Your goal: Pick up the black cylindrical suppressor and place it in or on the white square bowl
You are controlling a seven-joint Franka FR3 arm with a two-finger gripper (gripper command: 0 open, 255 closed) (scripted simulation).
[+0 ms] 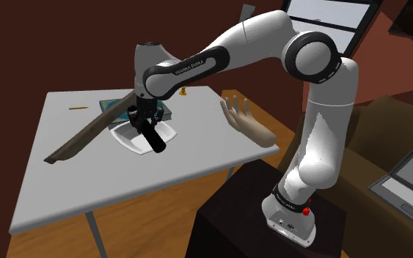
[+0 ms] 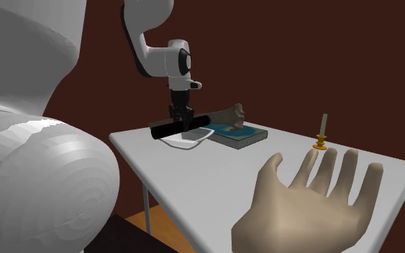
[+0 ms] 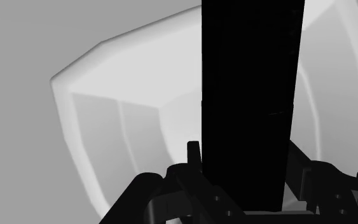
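The black cylindrical suppressor [image 1: 154, 138] is off the worktop [image 1: 205, 157], pinched between the jaws a little left of centre in the shoulder view. It lies roughly level, directly over the white square bowl [image 1: 124, 136]. In the second exterior view the suppressor [image 2: 170, 129] crosses just above the bowl [image 2: 184, 143], upper centre of the frame, one end reaching past the rim towards the left. Whether it already touches the rim I cannot tell. The wrist view looks along the suppressor [image 3: 250, 108] with the bowl's [image 3: 123, 124] pale hollow spread out behind it, so the two appear well lined up.

The carry looks finished and the placing step is in hand. The next move probably calls for a short, straight descent until the cylinder rests in the hollow or across the rim, then spreading the jaws and lifting clear. Being round and seemingly as long as the bowl is wide, it may roll or tip when released.
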